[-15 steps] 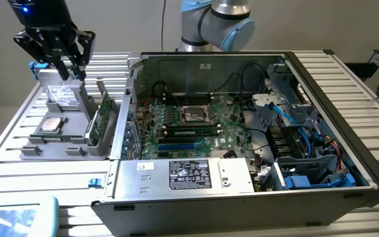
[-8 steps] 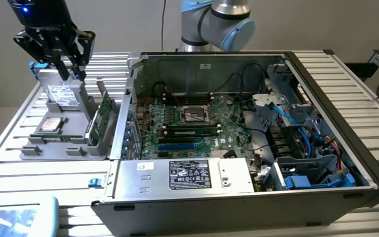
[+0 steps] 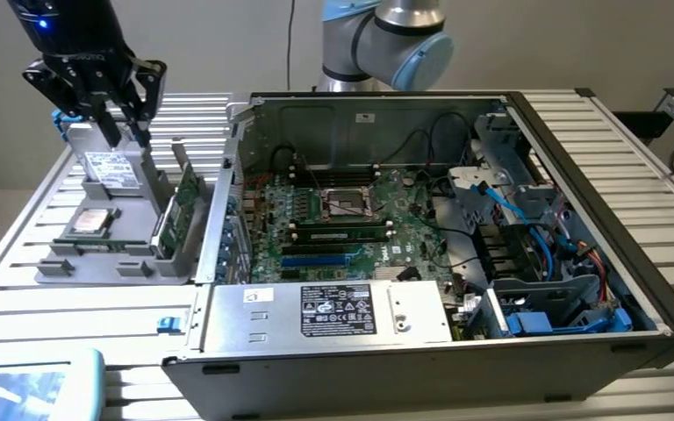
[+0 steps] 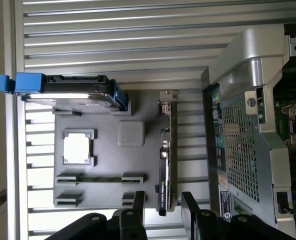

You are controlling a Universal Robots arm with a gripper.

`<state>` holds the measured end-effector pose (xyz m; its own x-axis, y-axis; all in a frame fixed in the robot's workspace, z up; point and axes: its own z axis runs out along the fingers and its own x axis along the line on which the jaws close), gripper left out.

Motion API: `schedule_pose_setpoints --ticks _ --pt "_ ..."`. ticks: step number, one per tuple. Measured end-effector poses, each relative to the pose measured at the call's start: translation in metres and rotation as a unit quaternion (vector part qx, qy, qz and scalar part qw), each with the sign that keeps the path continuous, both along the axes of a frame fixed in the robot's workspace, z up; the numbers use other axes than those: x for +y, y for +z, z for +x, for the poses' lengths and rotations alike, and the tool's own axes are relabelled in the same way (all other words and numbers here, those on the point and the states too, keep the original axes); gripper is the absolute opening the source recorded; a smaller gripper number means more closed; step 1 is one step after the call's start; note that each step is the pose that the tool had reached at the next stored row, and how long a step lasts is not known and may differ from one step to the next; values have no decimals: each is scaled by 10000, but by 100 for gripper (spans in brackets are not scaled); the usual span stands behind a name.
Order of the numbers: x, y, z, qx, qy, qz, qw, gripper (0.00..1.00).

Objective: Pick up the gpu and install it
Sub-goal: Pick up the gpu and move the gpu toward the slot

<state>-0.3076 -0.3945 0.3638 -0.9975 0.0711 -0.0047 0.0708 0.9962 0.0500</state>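
Gpu [image 4: 165, 150]: thin green card, stood edge-up in grey slotted holder [image 4: 103, 165] for grasping.
Gripper [image 4: 163, 195]: black, part open, above it.

Nothing's between the hand [image 3: 124, 133] and the thin green upright gpu card [image 4: 165, 160]. One side's tight: silver perforated computer case wall [image 4: 240, 150] sits just beside it. Other side, the grey plastic tray [image 4: 105, 162] leaves room.
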Motion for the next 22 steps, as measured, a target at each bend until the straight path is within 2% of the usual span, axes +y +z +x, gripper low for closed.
schedule_pose_setpoints --ticks 8,11,12,16,22 --pt "3 -140 -1 -9 -1 1 10000 42" --pt "2 -194 -1 -12 0 1 10000 44" --pt "2 -212 0 -14 -1 3 10000 51" --pt "-2 -274 3 -26 -58 15 10000 51" --pt "-14 -345 5 -75 -150 37 9999 51"
